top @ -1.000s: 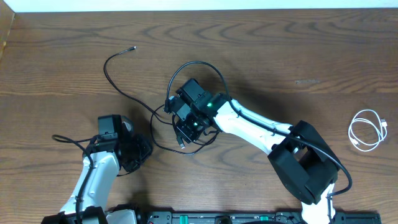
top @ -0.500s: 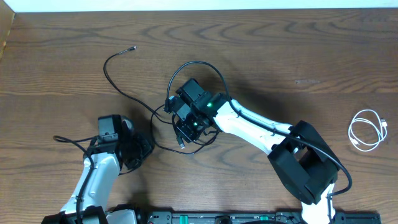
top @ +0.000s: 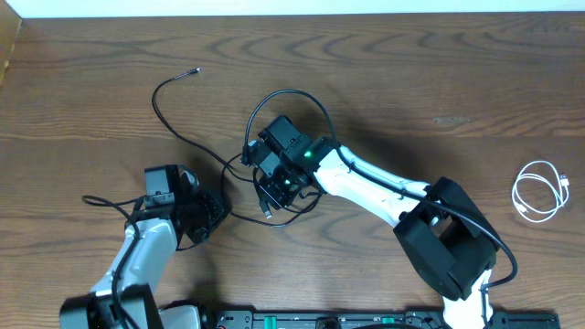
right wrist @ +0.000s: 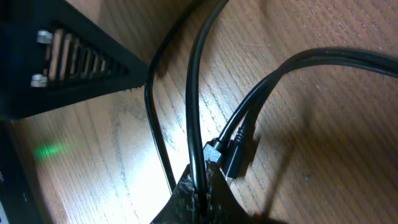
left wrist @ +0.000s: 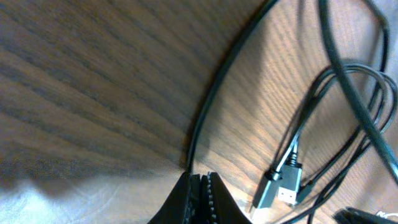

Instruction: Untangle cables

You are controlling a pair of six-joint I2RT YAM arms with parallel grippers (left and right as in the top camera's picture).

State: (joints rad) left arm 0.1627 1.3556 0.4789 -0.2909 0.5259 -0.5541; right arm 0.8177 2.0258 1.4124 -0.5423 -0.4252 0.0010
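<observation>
- Left gripper [top: 216, 210]: matte black, mounted on a white-sleeved arm at the lower left of the table. In the left wrist view [left wrist: 199, 184] its two ridged fingers are pressed together, pinching one thin strand of the black cables [top: 292, 90].
- Black cables: slender, round in section and smooth with a slight sheen. One free end [top: 194, 70] lies up and to the left. The cord curves down and to the right into a loose tangle between the two grippers, and another loop arches above the right wrist.
- Plug ends [left wrist: 280, 186]: small, rectangular and dark, with a metal mouth. They lie side by side on the wood, just beside the left fingers, and also appear in the right wrist view [right wrist: 227, 155].
- Right gripper [top: 271, 201]: black, at the centre of the tangle. In the right wrist view [right wrist: 200, 186] its textured fingers are closed on a strand of the black cables that runs straight up from the tips.
- White cable [top: 539, 190]: a short, glossy cord coiled in a small oval, well apart at the far right.
- Table [top: 439, 73]: dark brown wood with a bold wavy grain and a low sheen. A small green glow [right wrist: 46, 151] is reflected on it.
- Pale band [top: 274, 7]: a plain white strip along the far edge of the table.
</observation>
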